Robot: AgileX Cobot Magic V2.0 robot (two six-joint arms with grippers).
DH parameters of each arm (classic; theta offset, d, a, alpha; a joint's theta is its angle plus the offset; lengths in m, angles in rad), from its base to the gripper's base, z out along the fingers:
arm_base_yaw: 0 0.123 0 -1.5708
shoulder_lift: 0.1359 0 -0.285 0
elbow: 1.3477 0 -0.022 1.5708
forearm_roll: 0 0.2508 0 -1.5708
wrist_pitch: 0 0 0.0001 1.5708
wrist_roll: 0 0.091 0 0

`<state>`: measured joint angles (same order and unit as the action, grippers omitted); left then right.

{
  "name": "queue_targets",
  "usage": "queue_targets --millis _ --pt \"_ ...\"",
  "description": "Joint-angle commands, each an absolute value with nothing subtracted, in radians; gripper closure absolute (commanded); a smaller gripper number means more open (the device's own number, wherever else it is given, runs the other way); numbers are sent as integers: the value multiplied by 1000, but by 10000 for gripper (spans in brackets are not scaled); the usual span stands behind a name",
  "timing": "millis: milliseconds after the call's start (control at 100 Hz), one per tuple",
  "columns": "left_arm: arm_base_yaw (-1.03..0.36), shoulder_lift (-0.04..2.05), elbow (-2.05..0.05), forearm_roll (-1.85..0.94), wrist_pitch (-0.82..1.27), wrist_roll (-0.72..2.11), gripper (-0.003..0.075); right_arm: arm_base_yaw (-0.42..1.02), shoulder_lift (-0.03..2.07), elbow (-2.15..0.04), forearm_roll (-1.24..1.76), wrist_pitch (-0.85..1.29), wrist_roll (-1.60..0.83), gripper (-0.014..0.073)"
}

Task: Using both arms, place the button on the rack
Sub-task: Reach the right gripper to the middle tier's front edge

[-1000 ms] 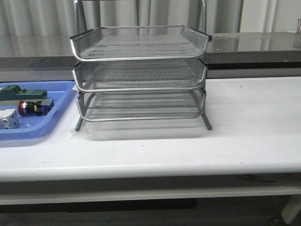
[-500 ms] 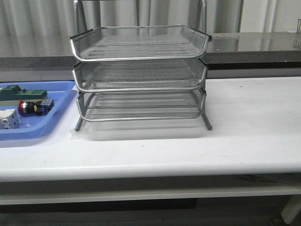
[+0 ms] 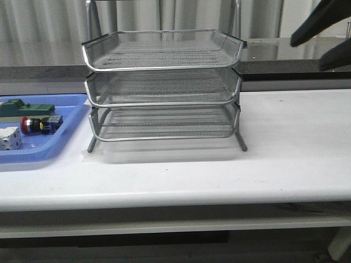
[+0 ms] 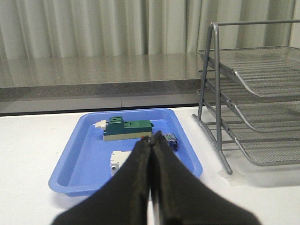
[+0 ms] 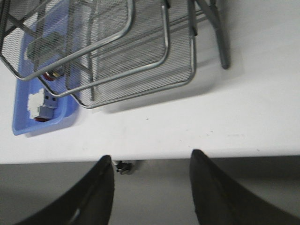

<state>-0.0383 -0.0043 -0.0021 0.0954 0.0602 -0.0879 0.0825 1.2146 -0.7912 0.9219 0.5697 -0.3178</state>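
Though unobstructed, button (image 3: 39, 124) beside white block (image 3: 10, 138)

Red-headed button (image 3: 40, 124) lies sideways; rack (image 3: 163, 87) upright

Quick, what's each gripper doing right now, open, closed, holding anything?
Left gripper: closed, fingers pressed together, holding nothing.
Right gripper: open, fingers spread, holding nothing.
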Motion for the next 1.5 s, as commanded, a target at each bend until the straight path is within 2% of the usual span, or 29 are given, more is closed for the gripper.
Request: queue_targets --millis 0,250,490,890,1490 --pt "-40 -35 53 88 -21 -99 741 95 1260 -825 1131 520 -456 202" --pt "-40 -35 53 88 -21 -99 741 139 1449 -829 1502 529 -754 202" --pt "-40 -35 53 88 -21 -99 741 166 1607 -862 1692 568 -874 202" --pt "-40 -35 53 88 -21 -99 741 171 1799 -1013 1747 609 -896 202" --pt "-40 -35 53 88 -21 -99 741 171 1899 -1109 1779 625 -897 221"
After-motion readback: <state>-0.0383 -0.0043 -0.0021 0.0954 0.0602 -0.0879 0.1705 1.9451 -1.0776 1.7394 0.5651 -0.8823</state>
